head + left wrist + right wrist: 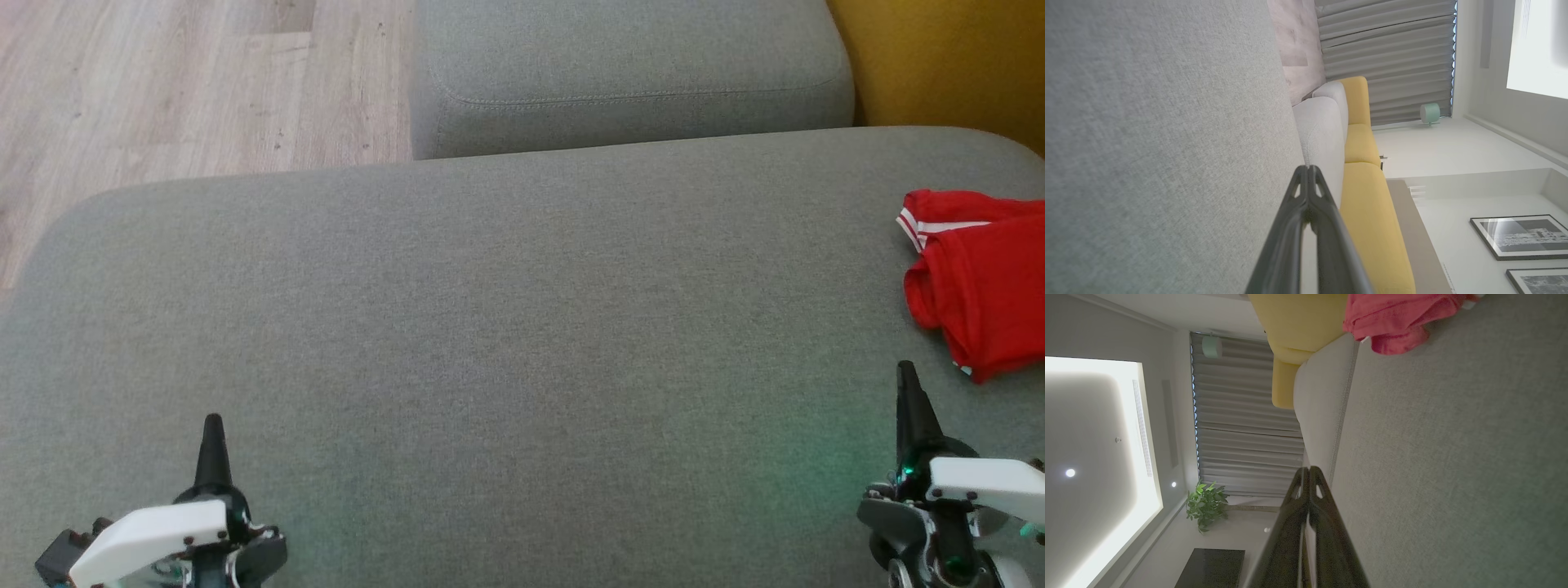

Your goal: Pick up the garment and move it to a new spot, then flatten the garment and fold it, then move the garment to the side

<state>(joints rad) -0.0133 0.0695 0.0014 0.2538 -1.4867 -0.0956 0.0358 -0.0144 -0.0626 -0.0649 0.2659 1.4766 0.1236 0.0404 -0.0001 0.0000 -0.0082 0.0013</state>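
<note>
Lying at 3 o'clock on the grey seat (522, 327), the red garment (984, 286) sits as a compact, rumpled bundle. The head view's right edge cuts it off. White-striped trim (918, 224) shows at its 10 o'clock corner, and a loose lobe sags toward 7 o'clock. How neat the layers are cannot be told.

Handling, as a guess:
- Thin knit, light and limp.
- It will drape and stretch rather than hold shape.
- It may drag a little on the woven upholstery.
- No breakage risk.
- Any grip is best on a doubled edge, either the striped trim or the near hem. A pinch mid-panel would lift only one layer.

Right pincer (906, 376): at 5 o'clock, fingers pressed together, holding nothing. The garment is near it at about 1 o'clock, not touching.

Left pincer (213, 433): at 7 o'clock, also closed tip to tip and empty, well apart from the cloth.

Stage: unclear. A bundle off at the seat's side fits a heap waiting to be carried to the middle. It equally fits a folded piece already set aside.

Surroundings: back cushion (629, 73) at 12 o'clock, wood floor (163, 82) at 10 o'clock, yellow sofa (947, 57) at 1 o'clock.
</note>
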